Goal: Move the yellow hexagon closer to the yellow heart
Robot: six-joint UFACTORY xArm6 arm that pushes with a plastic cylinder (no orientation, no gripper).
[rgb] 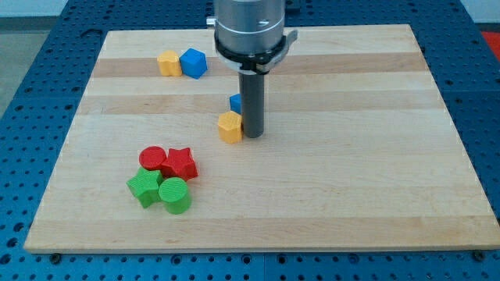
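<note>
Camera view
Board: a pale wooden board (pixel 328 195) on a blue pegboard surface.
My tip: the dark rod ends at my tip (pixel 251 136), near the board's centre. It has no fingers to part or close; it is a bare rod.
Yellow hexagon: the yellow block (pixel 230 126) just beside my tip, at its 9 o'clock, touching or nearly so. I take it for the hexagon, though its outline is not crisp.
Yellow heart: the yellow block (pixel 168 62) far off at 11 o'clock from the hexagon, near the board's top edge, touching a blue block (pixel 193 63) on its 3 o'clock side. I read it as the heart by its notched top.
Other blue block: a small blue block (pixel 235 101) pokes out from behind the rod at 12 o'clock from the hexagon; its shape is hidden.
Red and green group: a red cylinder (pixel 152 158), a red star (pixel 180 164), a green star (pixel 144 187) and a green cylinder (pixel 175 195) clustered at 8 o'clock from the hexagon, well apart from it.
Step in hand: by my judgement, contact is made, and the two yellow pieces remain well apart.
Next move: I would shift to the hexagon's 5 o'clock side, then push toward 11 o'clock, keeping clear of the small blue block.
</note>
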